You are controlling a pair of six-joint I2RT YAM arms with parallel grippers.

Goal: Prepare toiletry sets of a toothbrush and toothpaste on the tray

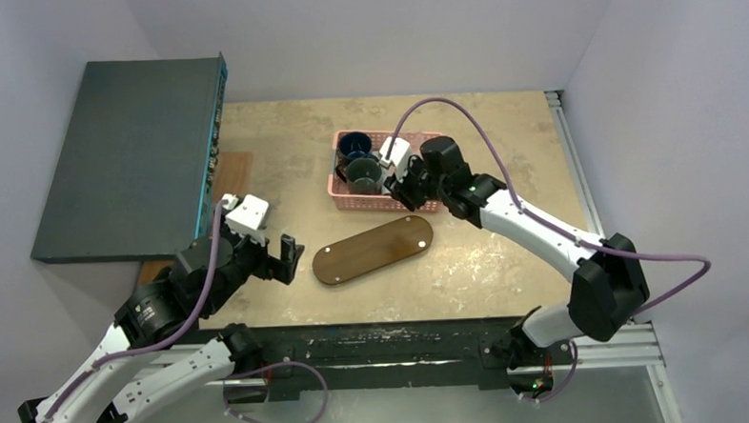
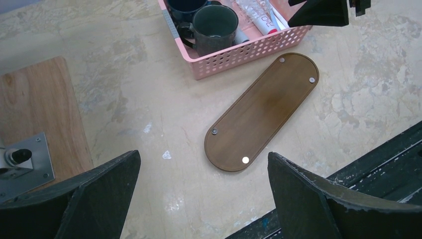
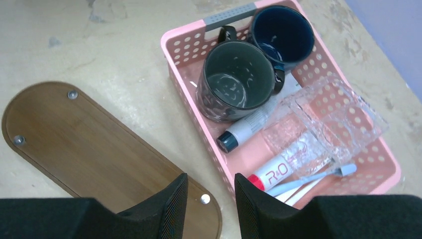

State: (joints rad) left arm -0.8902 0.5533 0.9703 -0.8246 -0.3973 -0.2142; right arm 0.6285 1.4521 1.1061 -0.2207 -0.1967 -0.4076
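The tray (image 1: 372, 250) (image 2: 261, 112) (image 3: 89, 144), a bare dark brown oval board, lies mid-table. Behind it, the pink basket (image 1: 351, 201) (image 3: 171, 74) holds a red-capped toothpaste tube (image 3: 271, 174), a dark-capped tube (image 3: 246, 129), a pale blue toothbrush (image 3: 318, 177) and a white one (image 3: 298, 191), partly under clear plastic wrapping (image 3: 323, 124). My right gripper (image 1: 410, 186) (image 3: 210, 184) hovers over the gap between the tray's end and the basket's near wall, jaws partly apart, nothing between them. My left gripper (image 1: 282, 254) (image 2: 204, 159) is wide open and empty, left of the tray.
Two mugs, dark grey (image 3: 234, 79) and dark blue (image 3: 281, 32), stand in the basket's left end. A large dark grey box (image 1: 130, 155) occupies the back left, with a wooden board (image 2: 35, 109) beside it. A black rail (image 1: 405, 339) runs along the near edge.
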